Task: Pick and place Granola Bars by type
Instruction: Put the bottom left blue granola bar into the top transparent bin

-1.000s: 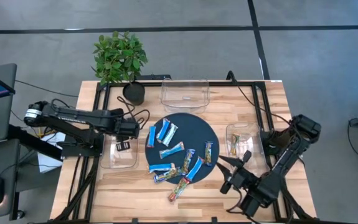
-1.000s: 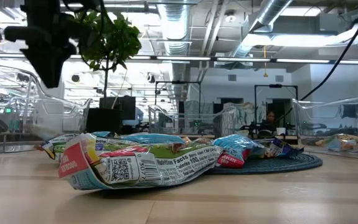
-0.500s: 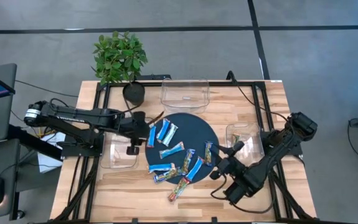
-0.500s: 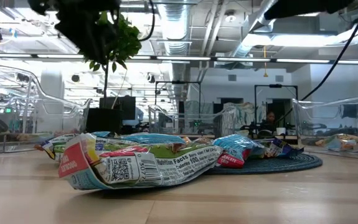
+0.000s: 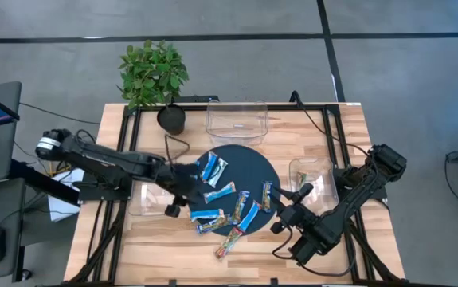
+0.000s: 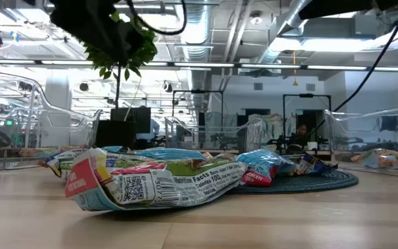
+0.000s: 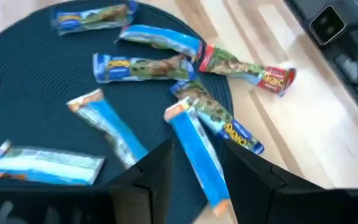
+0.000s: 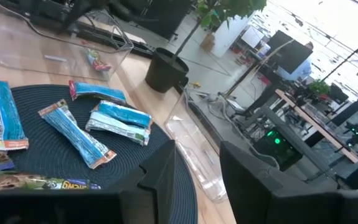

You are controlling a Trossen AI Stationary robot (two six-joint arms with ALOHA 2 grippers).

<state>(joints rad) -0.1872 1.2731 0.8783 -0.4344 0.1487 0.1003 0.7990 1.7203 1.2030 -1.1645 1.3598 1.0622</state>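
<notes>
left claw [image 5: 182, 191] blurred, bin [image 5: 150, 199] partly hidden under left arm

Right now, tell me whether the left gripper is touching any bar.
Apart. In the left wrist view the left gripper has open fingers hanging above a blue bar on the mat, gaps showing either side.

- Blue-and-white Granola Bars [image 5: 219, 191]: six counted in the high view, all on the mat; the left arm may hide more.
- Multicoloured Granola Bars [image 5: 229, 241]: four, three on the mat and one at its edge, reaching onto the bare wood.
- Bars in the right-hand bin: at least one; the exact number cannot be told.
- Round dark mat [image 5: 254, 163]: one.
- Clear bins [image 5: 236, 119]: three.
- Potted plant [image 5: 154, 73]: one.
- Robot arms [image 5: 109, 163]: two.
- Wooden table [image 5: 348, 135]: one.
</notes>
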